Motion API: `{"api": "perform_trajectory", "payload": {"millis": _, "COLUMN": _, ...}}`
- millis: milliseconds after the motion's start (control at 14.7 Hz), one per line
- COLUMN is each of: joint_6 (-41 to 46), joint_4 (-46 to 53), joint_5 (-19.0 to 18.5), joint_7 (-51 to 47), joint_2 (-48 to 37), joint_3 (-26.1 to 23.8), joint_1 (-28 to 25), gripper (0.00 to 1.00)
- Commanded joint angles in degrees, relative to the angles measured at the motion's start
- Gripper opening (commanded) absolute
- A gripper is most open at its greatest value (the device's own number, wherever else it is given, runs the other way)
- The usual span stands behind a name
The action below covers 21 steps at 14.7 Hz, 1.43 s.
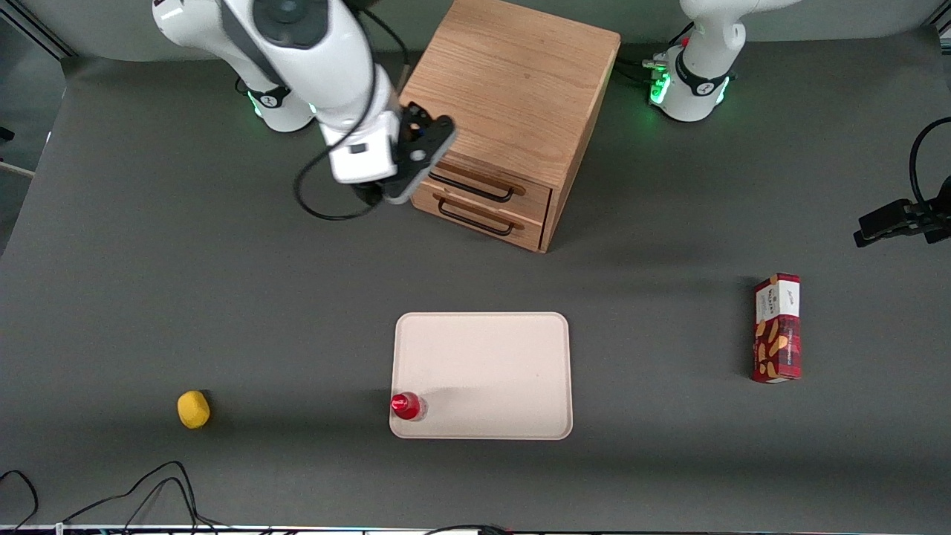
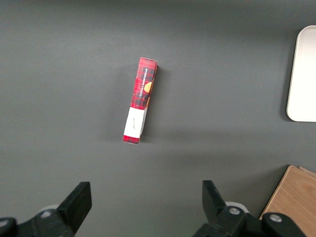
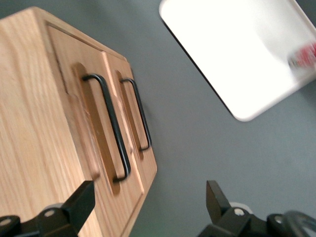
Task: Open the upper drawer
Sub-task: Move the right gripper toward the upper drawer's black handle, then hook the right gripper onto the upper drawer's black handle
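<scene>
Oak wood is what the small cabinet (image 1: 520,89) is made of, and it is sitting on the dark desk (image 1: 148,297), farther from the front camera than the tray (image 1: 483,349). Your upper drawer (image 1: 487,189) is sitting shut at the top of the cabinet's front, with the lower drawer (image 1: 475,219) just under it. Your end effector (image 1: 397,192) is hovering well above and still short of the upper drawer's black handle (image 1: 472,187), not touching it. Its two fingers (image 3: 79,202) are standing spread wide and holding nothing, so I think you are getting ready to slip them around the bar. You are moving the arm with the fingers pointing almost straight down.
</scene>
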<state>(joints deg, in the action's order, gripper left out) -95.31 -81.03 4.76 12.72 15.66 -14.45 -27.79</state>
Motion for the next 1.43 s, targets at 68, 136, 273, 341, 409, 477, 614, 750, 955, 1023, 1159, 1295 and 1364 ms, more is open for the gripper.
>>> {"api": "perform_trajectory", "payload": {"millis": 68, "joint_6": -4.96, "joint_4": 0.53, "joint_5": -0.81, "joint_7": 6.78, "joint_2": 3.41, "joint_3": -0.23, "joint_1": -0.25, "gripper": 1.00}}
{"api": "perform_trajectory", "payload": {"millis": 136, "joint_6": -6.45, "joint_4": -0.18, "joint_5": -0.81, "joint_7": 7.23, "joint_2": 4.11, "joint_3": -0.23, "joint_1": -0.25, "gripper": 1.00}}
{"api": "perform_trajectory", "payload": {"millis": 273, "joint_6": -10.23, "joint_4": -3.24, "joint_5": -0.90, "joint_7": 7.67, "joint_2": 5.43, "joint_3": -1.19, "joint_1": -0.25, "gripper": 1.00}}
{"api": "perform_trajectory", "payload": {"millis": 341, "joint_6": -12.07, "joint_4": -4.22, "joint_5": -0.90, "joint_7": 7.67, "joint_2": 6.13, "joint_3": -1.63, "joint_1": -0.25, "gripper": 1.00}}
{"api": "perform_trajectory", "payload": {"millis": 409, "joint_6": -12.35, "joint_4": -4.83, "joint_5": -0.90, "joint_7": 8.71, "joint_2": 7.01, "joint_3": -1.72, "joint_1": -0.16, "gripper": 1.00}}
{"api": "perform_trajectory", "payload": {"millis": 477, "joint_6": -12.36, "joint_4": -5.02, "joint_5": -0.90, "joint_7": 11.42, "joint_2": 7.63, "joint_3": -2.25, "joint_1": -0.16, "gripper": 1.00}}
{"api": "perform_trajectory", "payload": {"millis": 614, "joint_6": -12.27, "joint_4": -5.98, "joint_5": -0.81, "joint_7": 14.60, "joint_2": 7.81, "joint_3": -2.34, "joint_1": -0.07, "gripper": 1.00}}
{"api": "perform_trajectory", "payload": {"millis": 750, "joint_6": -11.66, "joint_4": -6.59, "joint_5": -0.81, "joint_7": 14.88, "joint_2": 7.81, "joint_3": -3.30, "joint_1": 0.19, "gripper": 1.00}}
{"api": "perform_trajectory", "payload": {"millis": 955, "joint_6": -11.30, "joint_4": -7.91, "joint_5": -0.81, "joint_7": 15.66, "joint_2": 7.72, "joint_3": -4.89, "joint_1": 0.54, "gripper": 1.00}}
{"api": "perform_trajectory", "payload": {"millis": 1023, "joint_6": -11.30, "joint_4": -8.35, "joint_5": -0.81, "joint_7": 16.19, "joint_2": 7.72, "joint_3": -5.32, "joint_1": 0.63, "gripper": 1.00}}
{"api": "perform_trajectory", "payload": {"millis": 1159, "joint_6": -11.39, "joint_4": -8.88, "joint_5": -0.81, "joint_7": 16.72, "joint_2": 7.81, "joint_3": -5.76, "joint_1": 0.63, "gripper": 1.00}}
{"api": "perform_trajectory", "payload": {"millis": 1295, "joint_6": -11.56, "joint_4": -9.06, "joint_5": -0.81, "joint_7": 18.12, "joint_2": 7.98, "joint_3": -5.77, "joint_1": 0.72, "gripper": 1.00}}
{"api": "perform_trajectory", "payload": {"millis": 1364, "joint_6": -11.74, "joint_4": -8.89, "joint_5": -0.90, "joint_7": 18.82, "joint_2": 8.42, "joint_3": -5.68, "joint_1": 0.98, "gripper": 1.00}}
